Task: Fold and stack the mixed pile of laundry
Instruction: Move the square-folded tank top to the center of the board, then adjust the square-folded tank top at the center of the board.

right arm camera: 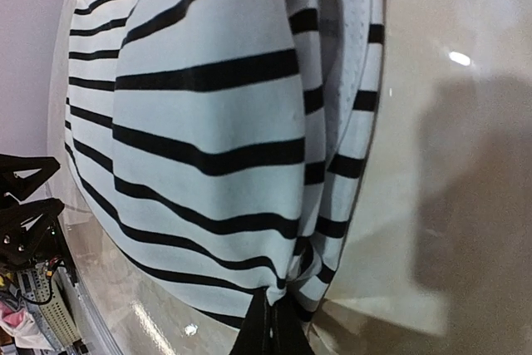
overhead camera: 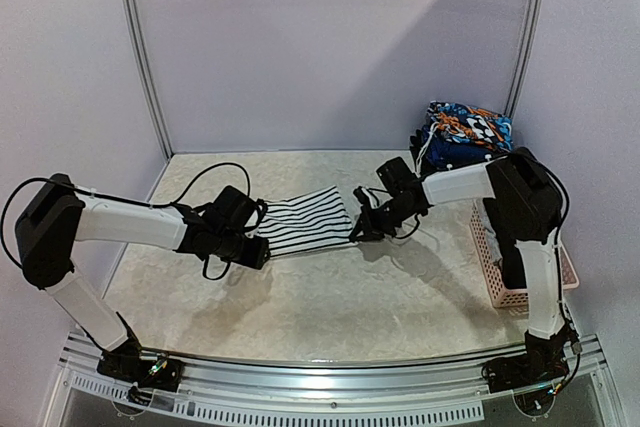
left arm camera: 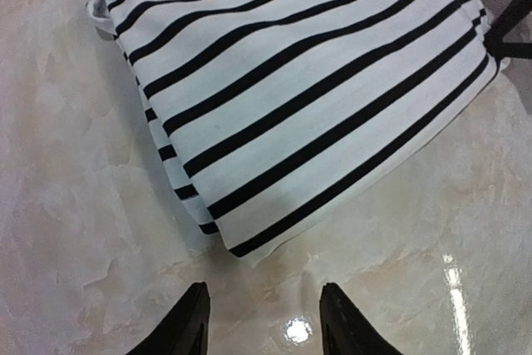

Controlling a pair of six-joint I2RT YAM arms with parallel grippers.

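Nearby, striped garment (overhead camera: pixel 305 219), pink basket (overhead camera: pixel 492 265), perhaps folded clothes (overhead camera: pixel 468 132)

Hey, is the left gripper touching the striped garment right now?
Apart. The left wrist view shows the left gripper open, with a strip of bare table between its fingertips and the nearest corner of the striped garment.

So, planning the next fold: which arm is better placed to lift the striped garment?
Right: the right gripper is shut on the striped garment's edge; the left gripper hangs open, short of it.
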